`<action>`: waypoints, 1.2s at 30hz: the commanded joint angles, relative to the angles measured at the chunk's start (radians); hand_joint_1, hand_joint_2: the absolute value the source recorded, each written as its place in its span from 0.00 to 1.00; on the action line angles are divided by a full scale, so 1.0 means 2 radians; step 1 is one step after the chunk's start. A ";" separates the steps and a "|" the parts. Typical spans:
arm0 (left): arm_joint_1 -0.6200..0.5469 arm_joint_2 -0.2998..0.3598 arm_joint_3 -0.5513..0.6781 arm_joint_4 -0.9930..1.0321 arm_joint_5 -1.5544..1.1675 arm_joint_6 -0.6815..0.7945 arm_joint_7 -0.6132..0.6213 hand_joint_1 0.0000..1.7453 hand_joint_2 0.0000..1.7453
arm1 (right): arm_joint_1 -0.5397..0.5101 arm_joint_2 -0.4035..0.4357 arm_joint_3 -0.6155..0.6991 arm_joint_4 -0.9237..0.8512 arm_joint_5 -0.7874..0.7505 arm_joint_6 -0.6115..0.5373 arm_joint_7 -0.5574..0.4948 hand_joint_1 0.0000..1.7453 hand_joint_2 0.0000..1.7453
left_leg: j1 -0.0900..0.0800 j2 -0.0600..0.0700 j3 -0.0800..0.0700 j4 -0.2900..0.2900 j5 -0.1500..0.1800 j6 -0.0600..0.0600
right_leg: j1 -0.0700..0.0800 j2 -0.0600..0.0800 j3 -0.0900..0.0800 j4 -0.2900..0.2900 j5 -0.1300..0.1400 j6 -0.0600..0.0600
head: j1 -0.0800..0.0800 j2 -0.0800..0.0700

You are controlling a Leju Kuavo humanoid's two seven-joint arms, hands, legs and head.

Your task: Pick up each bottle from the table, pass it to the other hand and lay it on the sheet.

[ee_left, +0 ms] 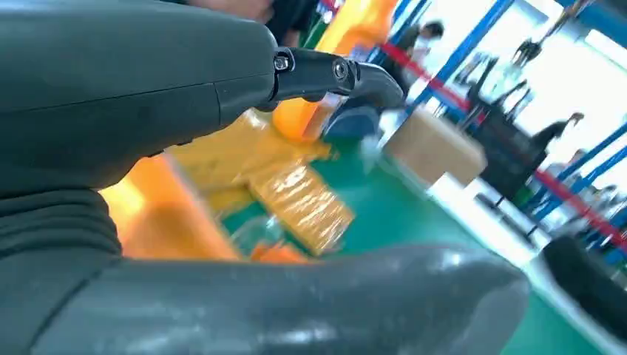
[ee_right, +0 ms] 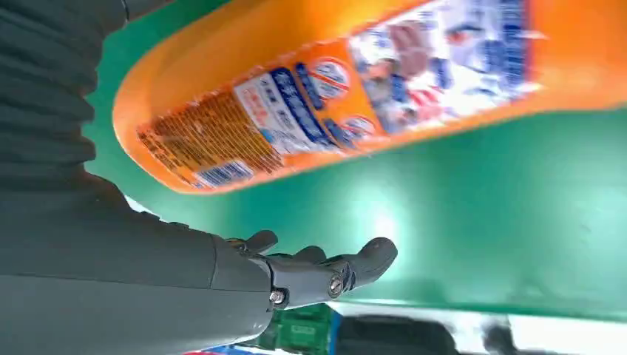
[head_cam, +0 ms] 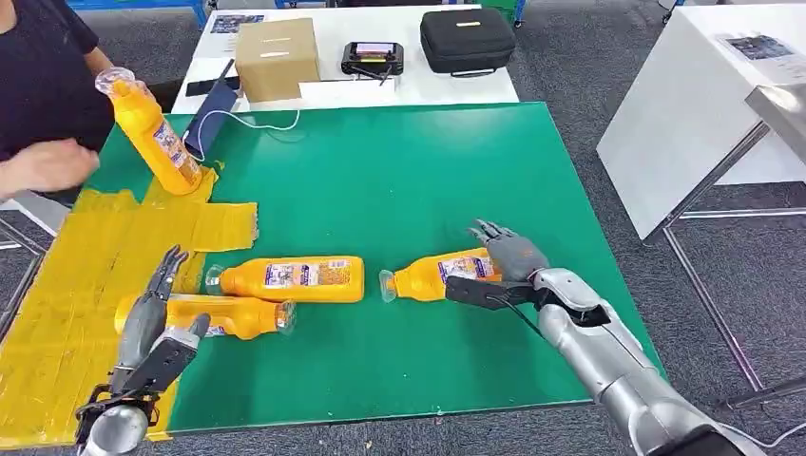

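- Near the right side of the green tabletop, an orange bottle lies on its side, long axis roughly left-right, cap pointing toward the centre.
- Right hand sits at the bottle's base end, fingers spread wide around it, grip not yet closed; clearly the nearer hand.
- Left hand hovers wide and empty over the yellow sheet, beside another bottle.
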 commanded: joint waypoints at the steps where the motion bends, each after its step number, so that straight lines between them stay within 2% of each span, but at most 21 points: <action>1: -0.005 -0.058 0.031 -0.053 0.029 -0.006 -0.022 0.00 0.00 | -0.060 0.028 0.058 0.163 0.042 0.012 0.007 0.00 1.00 | 0.000 0.000 0.001 0.000 0.000 0.000 | 0.000 0.002 0.000 0.000 0.000 -0.001 | 0.000 0.000; 3: -0.009 -0.060 0.027 -0.050 0.037 -0.009 -0.023 0.00 0.00 | -0.061 0.034 0.068 0.179 0.052 0.013 0.006 0.00 1.00 | 0.001 0.000 0.001 0.000 0.000 0.000 | 0.000 0.002 0.001 0.000 0.000 -0.001 | 0.000 0.000; 4: -0.015 -0.058 0.020 -0.044 0.045 -0.015 -0.027 0.00 0.00 | -0.071 0.038 0.091 0.207 0.065 0.041 0.000 0.00 1.00 | 0.001 -0.001 0.001 0.000 0.000 0.000 | 0.000 0.002 0.001 0.000 0.000 -0.001 | 0.000 0.000; 6: -0.025 -0.056 0.014 -0.031 0.048 -0.016 -0.029 0.00 0.00 | -0.075 0.041 0.102 0.229 0.067 0.055 -0.010 0.00 1.00 | 0.001 -0.001 0.001 0.000 0.000 0.000 | 0.000 0.002 0.001 0.000 0.000 -0.001 | 0.000 0.000; 7: -0.031 -0.055 0.009 -0.023 0.054 -0.017 -0.032 0.00 0.00 | -0.080 0.044 0.118 0.246 0.074 0.067 -0.020 0.61 1.00 | 0.000 -0.001 0.001 0.000 0.000 0.000 | 0.000 0.002 0.001 0.000 0.000 -0.001 | 0.000 0.000; 8: -0.037 -0.053 0.002 -0.017 0.057 -0.016 -0.035 0.00 0.00 | -0.076 0.047 0.126 0.260 0.072 0.074 -0.027 0.98 1.00 | 0.001 -0.001 0.002 0.000 0.000 0.000 | 0.000 0.003 0.001 -0.001 0.000 -0.001 | 0.000 0.000; 15: -0.037 -0.052 0.001 -0.011 0.086 -0.021 -0.042 0.00 0.00 | -0.061 0.064 0.144 0.281 0.077 0.071 -0.022 1.00 1.00 | 0.001 -0.001 0.006 -0.001 0.000 0.000 | 0.000 0.001 0.005 -0.001 0.000 -0.001 | 0.000 0.000; 18: -0.024 -0.044 0.016 -0.017 0.109 -0.030 -0.040 0.00 0.00 | -0.072 0.088 0.146 0.288 0.078 0.066 -0.002 1.00 1.00 | 0.001 0.000 0.008 -0.001 0.000 -0.001 | 0.001 0.003 0.006 -0.002 0.000 -0.001 | 0.000 0.000; 22: -0.016 -0.041 0.026 -0.018 0.119 -0.033 -0.046 0.00 0.00 | -0.076 0.097 0.146 0.289 0.078 0.068 0.001 1.00 1.00 | 0.002 0.000 0.010 -0.002 0.000 -0.001 | 0.001 0.004 0.008 -0.002 0.000 -0.002 | 0.000 0.000; 24: 0.002 -0.035 0.073 -0.025 0.227 -0.113 -0.029 0.00 0.00 | -0.100 0.145 0.165 0.306 0.107 0.046 0.055 1.00 1.00 | 0.002 0.002 0.010 -0.001 -0.001 -0.001 | 0.001 0.005 0.008 -0.001 0.000 -0.001 | 0.000 0.000; 25: 0.016 -0.033 0.101 -0.027 0.274 -0.150 -0.028 0.00 0.00 | -0.107 0.169 0.152 0.312 0.100 0.038 0.078 1.00 1.00 | 0.002 0.002 0.010 -0.002 -0.001 -0.002 | 0.001 0.007 0.007 -0.001 0.001 -0.002 | 0.000 0.000; 26: 0.031 -0.039 0.130 -0.034 0.308 -0.199 -0.023 0.00 0.00 | -0.110 0.191 0.125 0.310 0.082 0.011 0.099 1.00 1.00 | 0.002 0.006 0.011 -0.002 -0.001 -0.002 | 0.001 0.010 0.007 -0.001 0.001 -0.002 | 0.000 0.000; 28: 0.050 -0.063 0.163 -0.061 0.326 -0.241 -0.016 0.00 0.00 | -0.106 0.206 0.081 0.289 0.058 -0.074 0.122 1.00 1.00 | 0.002 0.008 0.011 -0.002 -0.002 -0.002 | 0.001 0.013 0.008 -0.001 0.001 -0.002 | 0.000 0.000; 32: 0.061 -0.078 0.167 -0.087 0.322 -0.248 -0.007 0.00 0.00 | -0.105 0.201 0.077 0.275 0.059 -0.064 0.125 1.00 1.00 | 0.002 0.010 0.009 -0.001 -0.002 -0.003 | 0.002 0.014 0.004 0.000 0.001 -0.004 | 0.000 0.000; 33: 0.059 -0.079 0.167 -0.085 0.321 -0.249 -0.006 0.00 0.00 | -0.103 0.198 0.077 0.274 0.060 -0.065 0.124 1.00 1.00 | 0.002 0.009 0.008 -0.001 -0.001 -0.003 | 0.002 0.011 0.003 0.000 0.001 -0.004 | 0.000 0.000; 34: 0.057 -0.081 0.169 -0.085 0.324 -0.252 -0.004 0.00 0.00 | -0.096 0.197 0.061 0.261 0.049 -0.096 0.112 1.00 1.00 | 0.002 0.007 0.007 -0.001 -0.001 -0.003 | 0.002 0.011 0.003 0.000 0.001 -0.004 | 0.000 0.000; 36: 0.066 -0.093 0.167 -0.107 0.329 -0.258 -0.007 0.00 0.00 | -0.077 0.195 0.003 0.201 -0.012 -0.150 0.044 1.00 1.00 | 0.003 0.006 0.006 0.000 0.000 -0.003 | 0.002 0.010 0.002 0.000 0.001 -0.004 | 0.000 0.000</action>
